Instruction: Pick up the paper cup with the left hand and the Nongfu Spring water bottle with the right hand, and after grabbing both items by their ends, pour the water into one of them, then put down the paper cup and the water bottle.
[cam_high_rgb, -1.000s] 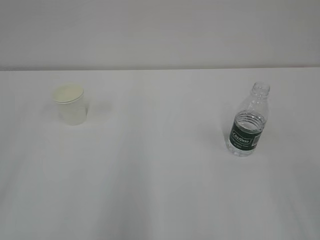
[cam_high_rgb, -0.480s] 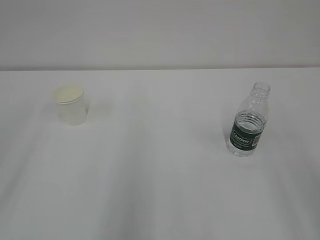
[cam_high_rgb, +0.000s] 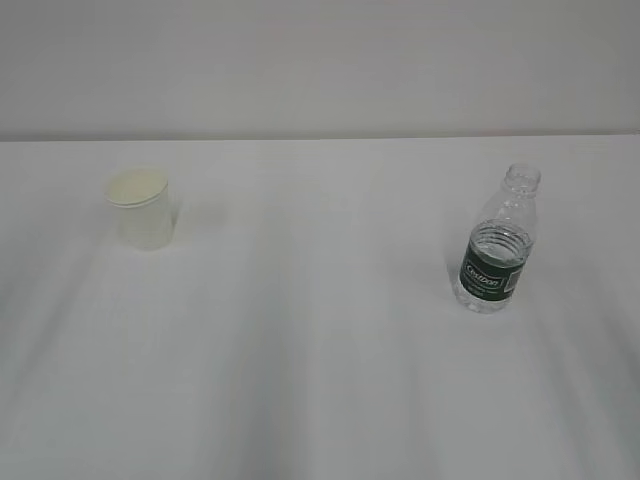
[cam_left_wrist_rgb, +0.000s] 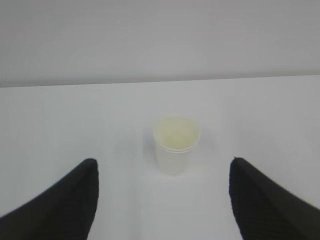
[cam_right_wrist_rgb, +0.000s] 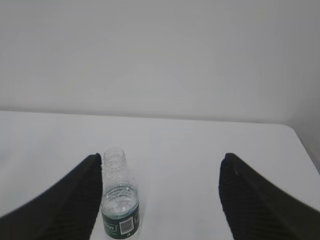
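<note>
On the table's (cam_high_rgb: 320, 380) left stands the cup (cam_high_rgb: 141, 208), light and easily crushed, so you should close gently around its lower wall; your left gripper (cam_left_wrist_rgb: 162, 200) gapes wide and empty well away from it. To the right the bottle (cam_high_rgb: 494, 245), uncapped, slick and part-full, wants a hold low on the body, with the right gripper (cam_right_wrist_rgb: 160, 197) likewise wide and empty. Nothing has shifted since a second ago.
</note>
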